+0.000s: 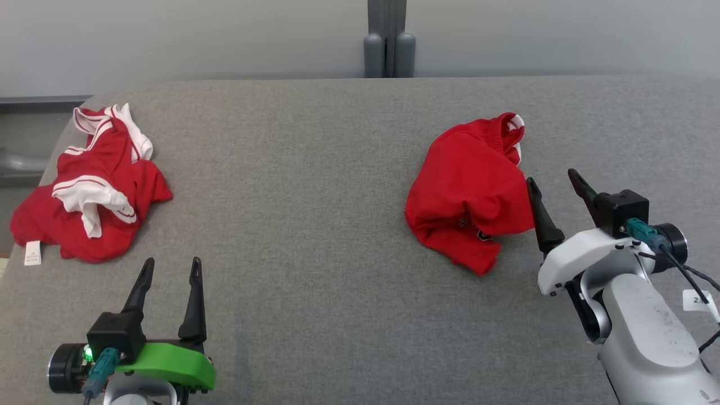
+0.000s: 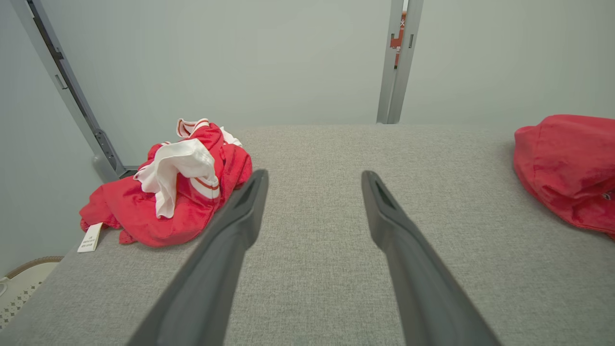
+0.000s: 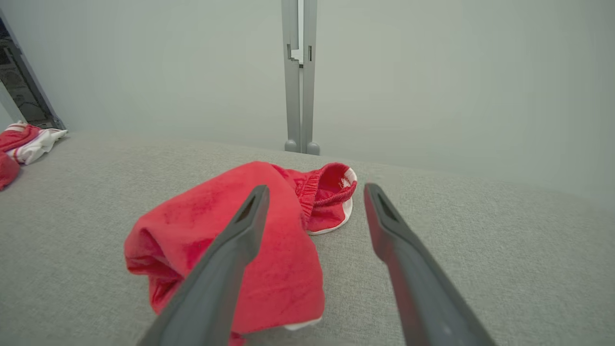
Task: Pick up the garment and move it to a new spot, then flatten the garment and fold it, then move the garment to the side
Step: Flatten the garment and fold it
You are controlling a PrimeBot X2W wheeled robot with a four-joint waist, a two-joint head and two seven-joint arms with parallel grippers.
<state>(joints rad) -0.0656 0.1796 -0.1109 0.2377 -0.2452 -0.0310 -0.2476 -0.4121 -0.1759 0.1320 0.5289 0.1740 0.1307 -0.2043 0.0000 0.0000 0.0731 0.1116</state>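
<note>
A crumpled red garment (image 1: 469,188) with a gathered waistband and white trim lies on the grey surface, right of centre; it also shows as the red garment (image 3: 240,240) in the right wrist view and at the right edge (image 2: 569,163) of the left wrist view. My right gripper (image 1: 554,180) is open just at the garment's right edge, its left finger beside the cloth, holding nothing. My left gripper (image 1: 171,267) is open over bare fabric at the lower left, apart from both garments.
A second red and white garment (image 1: 90,188) with a white tag lies bunched at the far left (image 2: 173,192) of the grey padded surface (image 1: 315,197). A grey post (image 1: 388,39) stands behind the surface against the pale wall.
</note>
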